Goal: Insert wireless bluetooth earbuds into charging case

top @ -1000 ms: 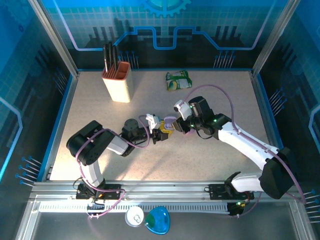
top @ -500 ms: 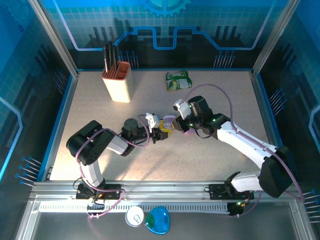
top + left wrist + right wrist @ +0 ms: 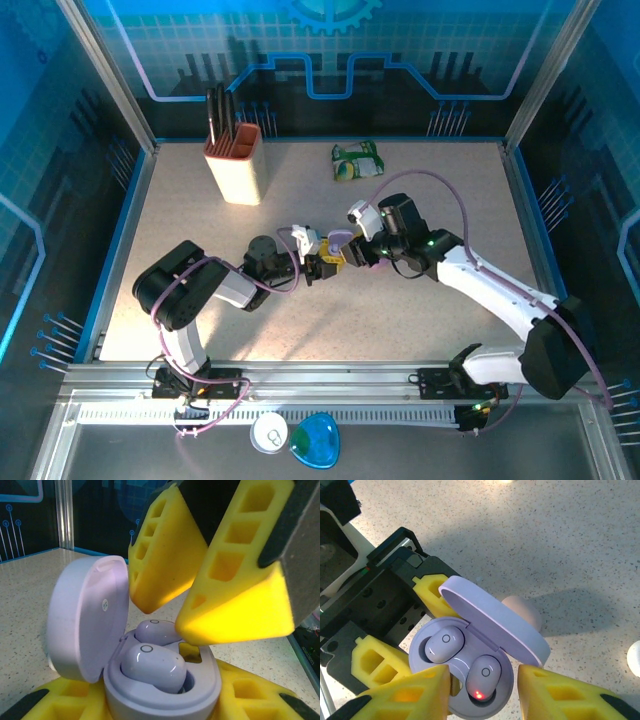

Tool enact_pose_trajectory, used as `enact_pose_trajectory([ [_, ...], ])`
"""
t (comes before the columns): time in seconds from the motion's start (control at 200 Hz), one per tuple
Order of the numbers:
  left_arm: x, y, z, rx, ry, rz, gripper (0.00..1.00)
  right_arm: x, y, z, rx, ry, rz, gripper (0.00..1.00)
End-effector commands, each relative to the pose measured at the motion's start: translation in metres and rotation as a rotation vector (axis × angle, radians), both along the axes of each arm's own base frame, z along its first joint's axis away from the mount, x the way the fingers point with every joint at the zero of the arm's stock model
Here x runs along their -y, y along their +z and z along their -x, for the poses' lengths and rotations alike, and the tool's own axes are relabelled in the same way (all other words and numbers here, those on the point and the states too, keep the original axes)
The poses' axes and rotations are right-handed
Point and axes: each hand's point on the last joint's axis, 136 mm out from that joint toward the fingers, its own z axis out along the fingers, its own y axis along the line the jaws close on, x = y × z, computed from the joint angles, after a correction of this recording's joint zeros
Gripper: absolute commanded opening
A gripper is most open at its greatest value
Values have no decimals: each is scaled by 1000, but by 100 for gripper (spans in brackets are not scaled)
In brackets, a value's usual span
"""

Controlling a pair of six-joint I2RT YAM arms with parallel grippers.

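Observation:
My left gripper (image 3: 162,702) is shut on the lilac charging case (image 3: 200,690), yellow pads on both sides. The lid (image 3: 87,617) stands open. Two lilac earbuds (image 3: 445,645) lie in the sockets; one earbud shows a red light in the right wrist view, and the nearer one looks slightly tilted in the left wrist view. My right gripper (image 3: 482,697) is open just over the case, its fingers (image 3: 405,695) straddling the case's front rim and gripping nothing. In the top view the case (image 3: 340,242) sits mid-table where the left gripper (image 3: 322,263) and right gripper (image 3: 352,253) meet.
A pale pink pebble-shaped thing (image 3: 522,612) lies on the table behind the lid, and a white one (image 3: 635,657) at the right edge. A knife block (image 3: 235,165) stands back left and a green packet (image 3: 357,160) at the back centre.
The right gripper has shifted very slightly over the case. The left gripper and the case have stayed in place.

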Motion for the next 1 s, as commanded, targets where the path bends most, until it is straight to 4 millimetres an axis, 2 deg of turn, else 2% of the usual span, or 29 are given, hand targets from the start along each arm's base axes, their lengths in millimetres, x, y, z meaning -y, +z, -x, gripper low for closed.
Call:
enact_pose_trajectory([
  [0.0,3,21,3,54,-27,40,26,-3,21,2,40,8,-84,42],
  [0.29,0,15,8,74,-33,19,26,3,51,-4,11,-71,-236,57],
  [0.405,-1,12,11,108,-39,2,26,2,59,-17,-40,-131,-258,57],
  [0.55,-2,17,14,131,-40,3,25,0,49,-32,-100,-161,-184,50],
  [0.665,-2,20,12,129,-30,11,25,2,30,-41,-134,-179,-95,45],
  [0.84,-6,25,1,65,36,42,26,-1,19,-29,-111,-88,-41,47],
  [0.995,-6,27,-2,46,48,53,26,7,34,-17,-37,-87,-94,49],
])
